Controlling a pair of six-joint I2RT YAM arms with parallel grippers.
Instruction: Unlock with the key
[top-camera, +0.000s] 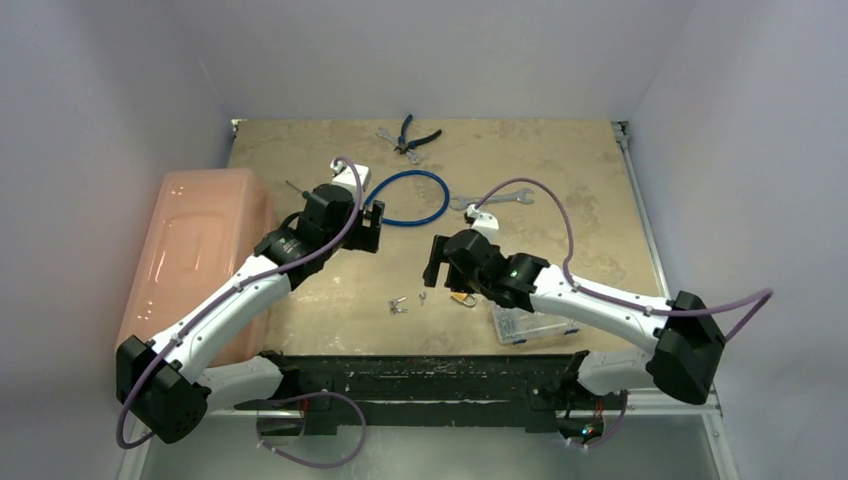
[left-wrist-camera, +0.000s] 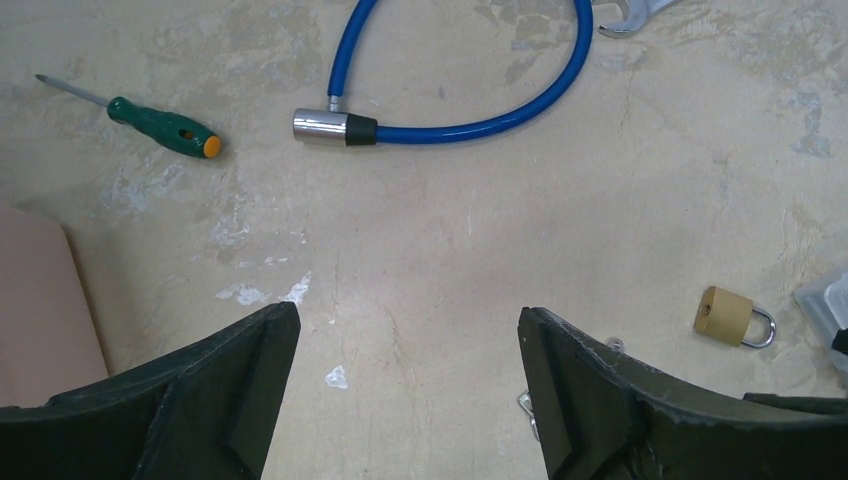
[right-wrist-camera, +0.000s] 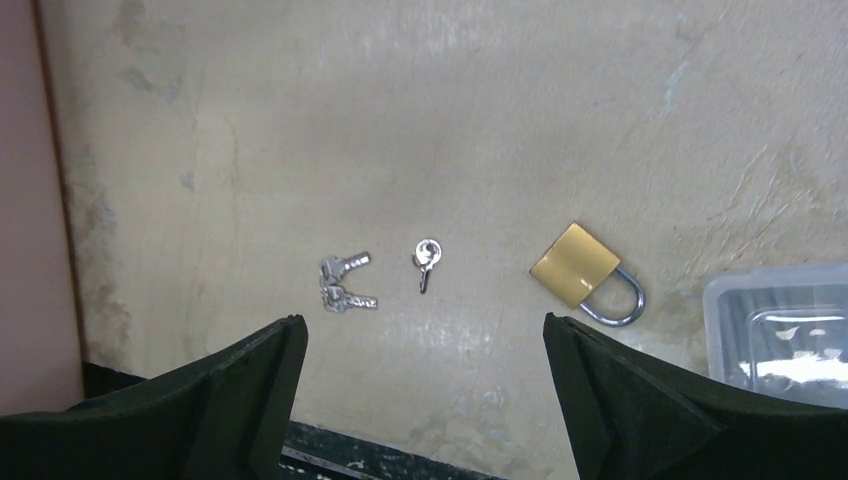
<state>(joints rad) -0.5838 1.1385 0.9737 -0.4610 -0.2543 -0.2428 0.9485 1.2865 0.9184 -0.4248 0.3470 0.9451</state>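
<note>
I see the key (right-wrist-camera: 426, 258) mid-frame in my right wrist view, two keys (right-wrist-camera: 343, 284) left of it, padlock (right-wrist-camera: 585, 273) right, box (right-wrist-camera: 790, 325) far right.

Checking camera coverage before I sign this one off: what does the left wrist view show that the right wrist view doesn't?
Left wrist only: screwdriver, blue cable lock, wrench tip. Right wrist only, clearly: single key and key pair; the left wrist view has at most silver slivers by its finger. Both: padlock, clear box, pink bin.
</note>
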